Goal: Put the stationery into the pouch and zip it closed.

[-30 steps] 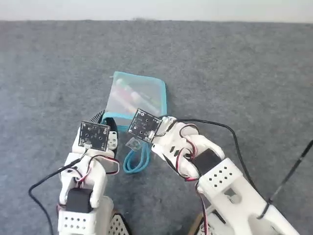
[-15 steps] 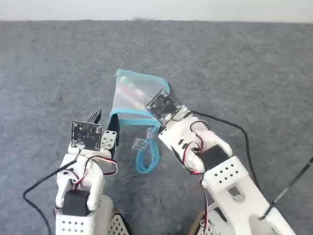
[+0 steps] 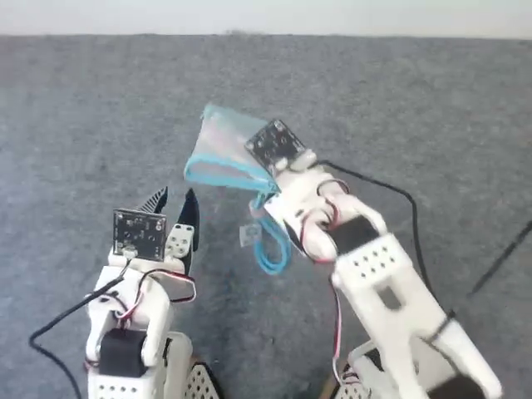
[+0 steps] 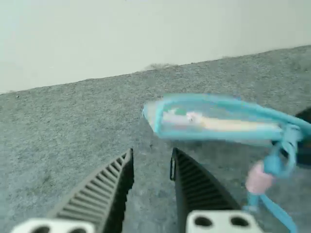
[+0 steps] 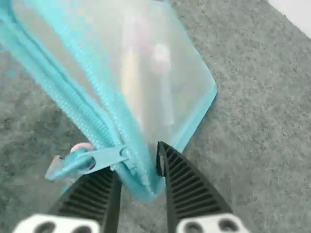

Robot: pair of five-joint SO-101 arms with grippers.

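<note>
The pouch [image 3: 223,145] was pinched at its zipper end by the right claw [image 5: 138,162], likely for lifting. The left claw [image 4: 152,154] was spread.

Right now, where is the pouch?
In the high view, the pouch is mid-table, clamped at its zipper edge by the right end effector, beyond the open left end effector.

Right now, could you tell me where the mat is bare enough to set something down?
Bare mat runs from the pouch to the wall, and left of the left gripper. Crowded: between it and the right gripper, which holds the pouch.
</note>
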